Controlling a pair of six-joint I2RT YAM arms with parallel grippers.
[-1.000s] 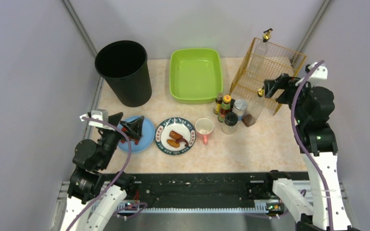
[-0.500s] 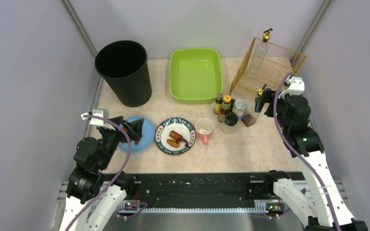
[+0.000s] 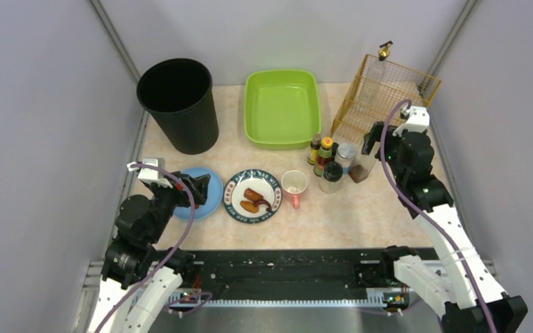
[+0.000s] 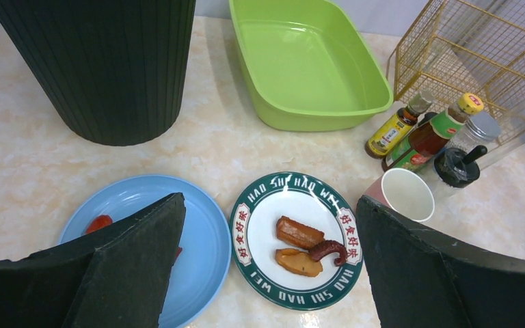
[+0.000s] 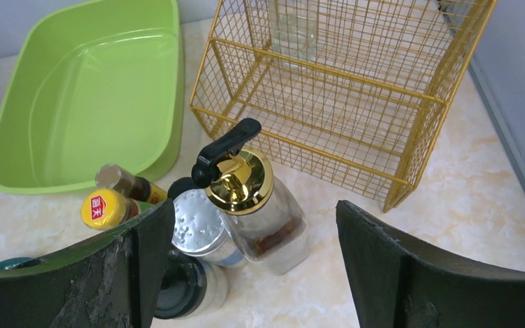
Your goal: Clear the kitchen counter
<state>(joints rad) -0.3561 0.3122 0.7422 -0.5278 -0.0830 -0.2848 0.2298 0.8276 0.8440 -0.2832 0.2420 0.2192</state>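
Two grippers were hanging above the beige, faintly speckled stone-look kitchen counter (image 3: 361,208), neither one touching it as far as I could see. The counter ran from the arms' bases to the back wall and carried all the clutter.

The left gripper (image 4: 270,203) had its jaws wide apart with nothing between them, sitting over the round light-blue plate (image 4: 205,236) near the counter's left edge. Just right of that was a white plate with a dark green rim (image 4: 294,181), and you could read "HAO SHI HAO WEI" around it in white letters, plus little red characters I couldn't make out. A brown chunk, a yellowish-brown slice and a reddish-brown octopus tentacle lay on it.

The right gripper (image 5: 254,205) was also spread open, one finger on either side of a clear glass bottle with a gold pump cap (image 5: 273,225), not clamped on it. That bottle stood in front of the gold wire rack (image 5: 342,89). A sauce bottle's yellow cap (image 5: 102,208) had a red label with white writing, too small to read. The other bottle labels were too small as well.
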